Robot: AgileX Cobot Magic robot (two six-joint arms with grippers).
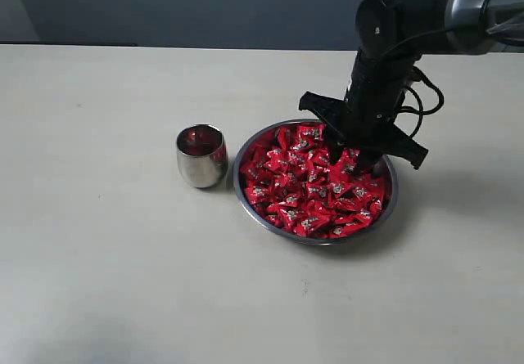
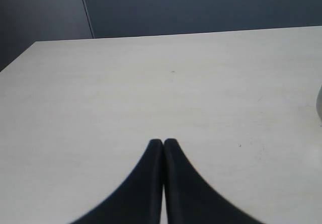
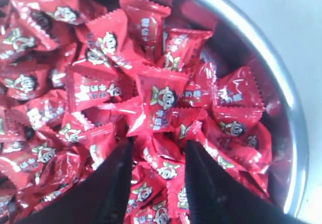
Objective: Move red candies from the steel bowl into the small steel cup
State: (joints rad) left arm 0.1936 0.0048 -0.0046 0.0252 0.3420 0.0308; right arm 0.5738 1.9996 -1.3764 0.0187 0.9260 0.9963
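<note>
The steel bowl (image 1: 388, 208) sits right of the table's middle, heaped with red candies (image 1: 307, 188). To its left stands the small steel cup (image 1: 201, 156), upright, with a red reflection inside. My right gripper (image 1: 350, 161) is down over the bowl's far right part, open, its fingertips just above the pile. In the right wrist view the candies (image 3: 161, 100) fill the bowl (image 3: 297, 133), and my right gripper (image 3: 158, 146) is over a few wrappers without pinching any. My left gripper (image 2: 163, 142) is shut and empty over bare table, and does not show in the exterior view.
The pale table (image 1: 98, 258) spreads wide to the left and front of the cup and bowl. A dark wall runs behind the table's far edge (image 1: 164, 47). The right arm (image 1: 409, 29) reaches in from the upper right.
</note>
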